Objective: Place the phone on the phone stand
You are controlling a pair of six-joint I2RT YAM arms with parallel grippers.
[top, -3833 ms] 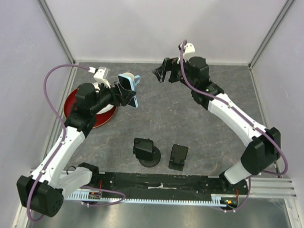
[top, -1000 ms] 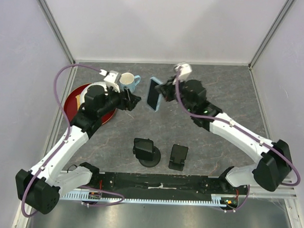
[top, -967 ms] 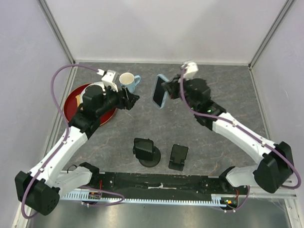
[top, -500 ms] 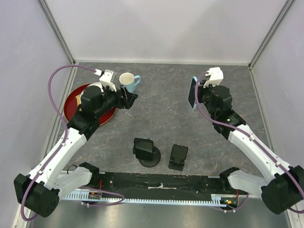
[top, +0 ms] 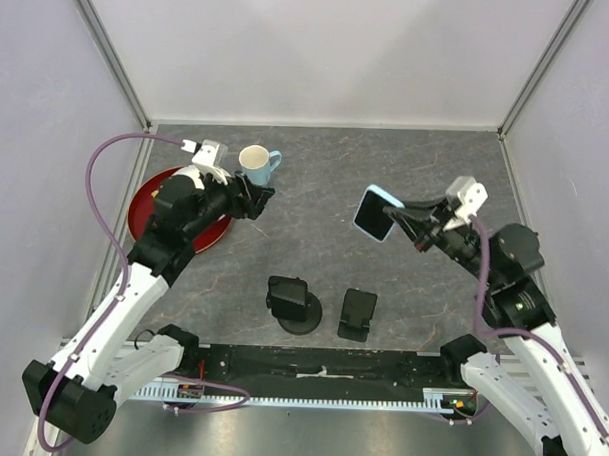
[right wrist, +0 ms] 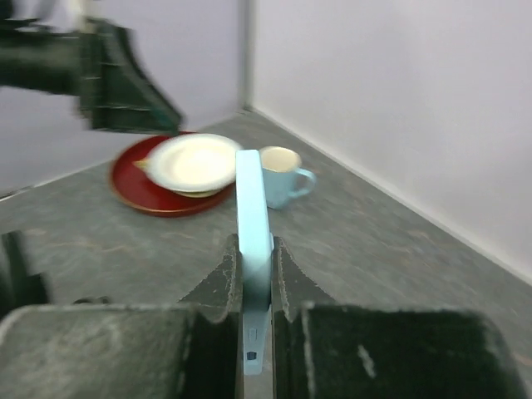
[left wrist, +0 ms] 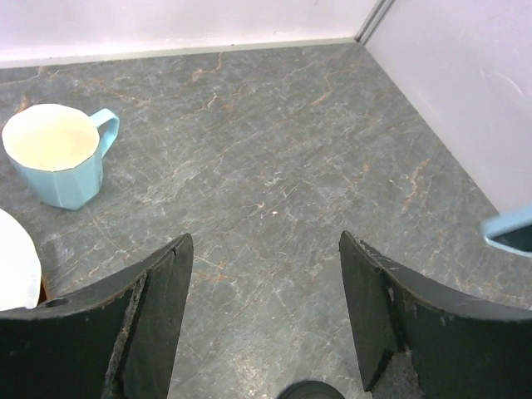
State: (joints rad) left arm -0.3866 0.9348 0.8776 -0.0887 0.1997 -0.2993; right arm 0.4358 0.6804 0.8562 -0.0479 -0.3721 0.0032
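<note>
Near edge: round-based phone stand (top: 294, 303) and second stand (top: 357, 315) are being left unoccupied. Beyond, right of centre: phone (top: 374, 213) is being held aloft, clamped across its faces by the right gripper (top: 409, 227). Far left: left gripper (left wrist: 264, 249) is being held wide, empty, near the mug (top: 255, 163). Risk: phone being pivoted or slipped in the narrow pinch during lowering.

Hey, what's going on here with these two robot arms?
The right gripper holds a blue-cased phone in the air above the table. The left gripper hangs open and empty near the blue mug. Two black phone stands sit near the front edge, and the phone is not yet on either.
</note>
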